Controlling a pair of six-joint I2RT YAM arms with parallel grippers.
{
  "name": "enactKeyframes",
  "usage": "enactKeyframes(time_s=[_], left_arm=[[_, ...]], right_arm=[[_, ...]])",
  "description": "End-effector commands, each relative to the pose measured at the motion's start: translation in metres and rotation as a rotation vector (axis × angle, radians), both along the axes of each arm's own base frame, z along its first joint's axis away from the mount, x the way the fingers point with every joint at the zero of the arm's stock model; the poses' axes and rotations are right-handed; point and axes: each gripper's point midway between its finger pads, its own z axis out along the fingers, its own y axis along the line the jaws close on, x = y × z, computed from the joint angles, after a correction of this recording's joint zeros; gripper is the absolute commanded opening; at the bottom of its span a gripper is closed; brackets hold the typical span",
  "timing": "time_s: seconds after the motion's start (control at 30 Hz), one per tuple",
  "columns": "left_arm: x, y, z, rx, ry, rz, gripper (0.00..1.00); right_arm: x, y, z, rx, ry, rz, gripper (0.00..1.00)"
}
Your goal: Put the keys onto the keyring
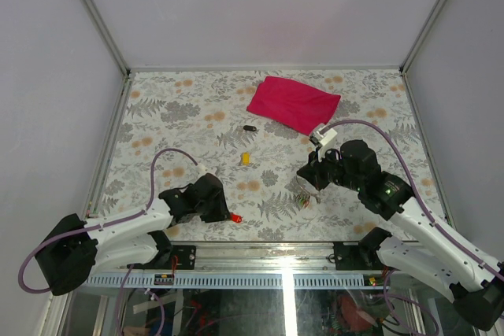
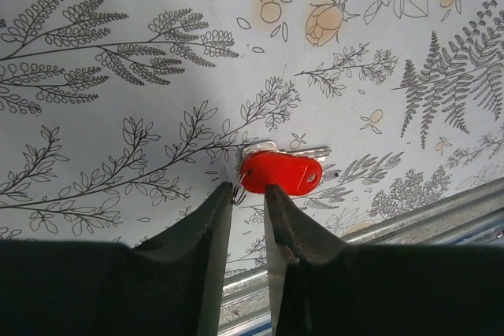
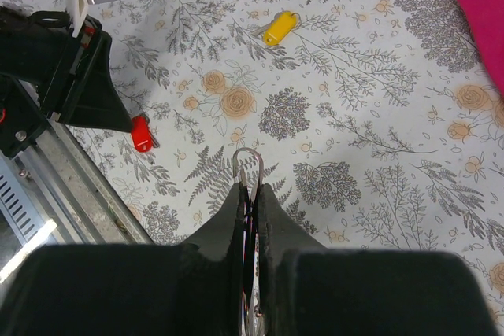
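From above, the left gripper (image 1: 224, 204) crouches at the red key (image 1: 235, 217), well apart from the keyring (image 1: 304, 198) under the right gripper (image 1: 313, 182); the yellow key (image 1: 246, 158) lies loose. The left wrist view alone shows jaws slightly spread and the key unpinched: the pickup likely needs them to close. The right wrist view alone shows jaws pinching the keyring.

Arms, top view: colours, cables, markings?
The left arm and right arm have white links with black joints, and a purple cable loops to each wrist. The jaws are black and tapered. A green light shows on the right arm's joint. No readable markings.
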Motion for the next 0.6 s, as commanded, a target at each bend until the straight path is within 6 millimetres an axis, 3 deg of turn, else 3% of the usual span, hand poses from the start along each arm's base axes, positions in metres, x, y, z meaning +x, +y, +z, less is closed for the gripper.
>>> enactKeyframes(time_s=[0.0, 0.27, 0.57], left_arm=[[0.004, -0.002, 0.008, -0.015, -0.016, -0.001, 0.25], [0.004, -0.002, 0.008, -0.013, -0.018, -0.005, 0.22], [0.012, -0.007, 0.022, -0.017, -0.058, -0.017, 0.00]], right_arm=[[0.006, 0.015, 0.038, 0.098, -0.078, 0.031, 0.00], [0.006, 0.015, 0.036, 0.097, -0.073, 0.031, 0.00], [0.007, 0.015, 0.035, 0.092, -0.072, 0.024, 0.00]])
